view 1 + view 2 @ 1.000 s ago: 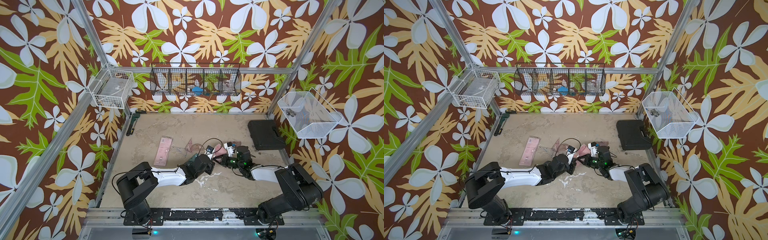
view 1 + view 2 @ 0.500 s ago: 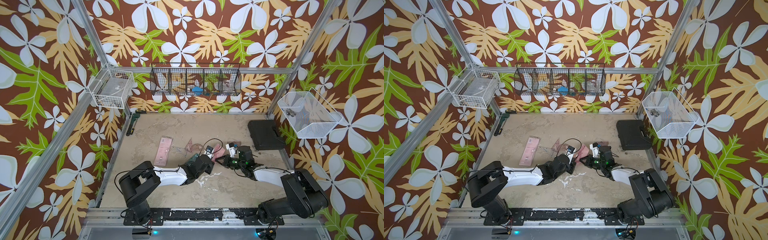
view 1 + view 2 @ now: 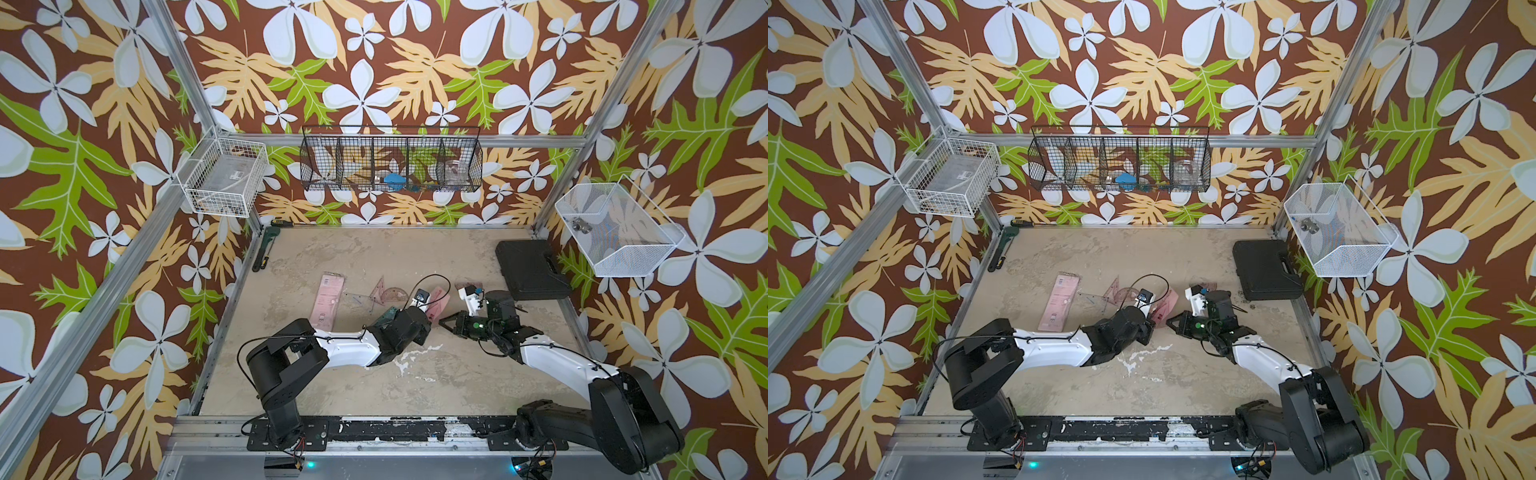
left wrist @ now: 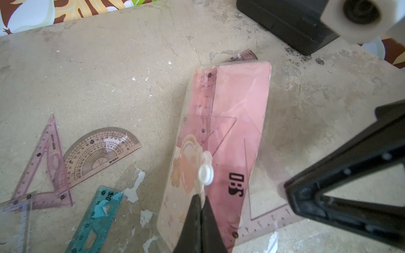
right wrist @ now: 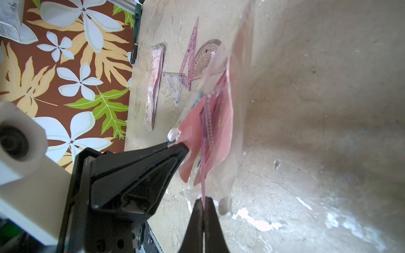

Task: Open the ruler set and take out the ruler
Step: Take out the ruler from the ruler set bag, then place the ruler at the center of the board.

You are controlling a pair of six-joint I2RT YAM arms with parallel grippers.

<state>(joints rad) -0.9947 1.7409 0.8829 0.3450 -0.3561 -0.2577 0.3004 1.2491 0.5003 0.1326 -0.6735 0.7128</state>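
The ruler set (image 4: 228, 131) is a pink clear pouch with a white snap button (image 4: 206, 174), lying mid-table in both top views (image 3: 438, 301) (image 3: 1165, 306). My left gripper (image 4: 201, 198) is shut on the pouch's flap just below the button. A pink see-through ruler (image 4: 269, 219) with a graduated edge sticks out of the pouch's mouth. My right gripper (image 5: 203, 199) is shut on that ruler's thin edge (image 5: 206, 153). In both top views the two grippers nearly meet tip to tip, left (image 3: 428, 322) and right (image 3: 444, 322).
Loose set squares and a protractor (image 4: 100, 151) and a teal ruler (image 4: 96, 216) lie left of the pouch. A second pink pouch (image 3: 330, 297) is further left. A black case (image 3: 528, 270) sits at the back right, and a hand tool (image 3: 266, 249) lies along the left edge.
The right arm's elbow has swung out to the right and toward the front while its gripper stayed at the pouch's mouth. The left arm has hardly moved.
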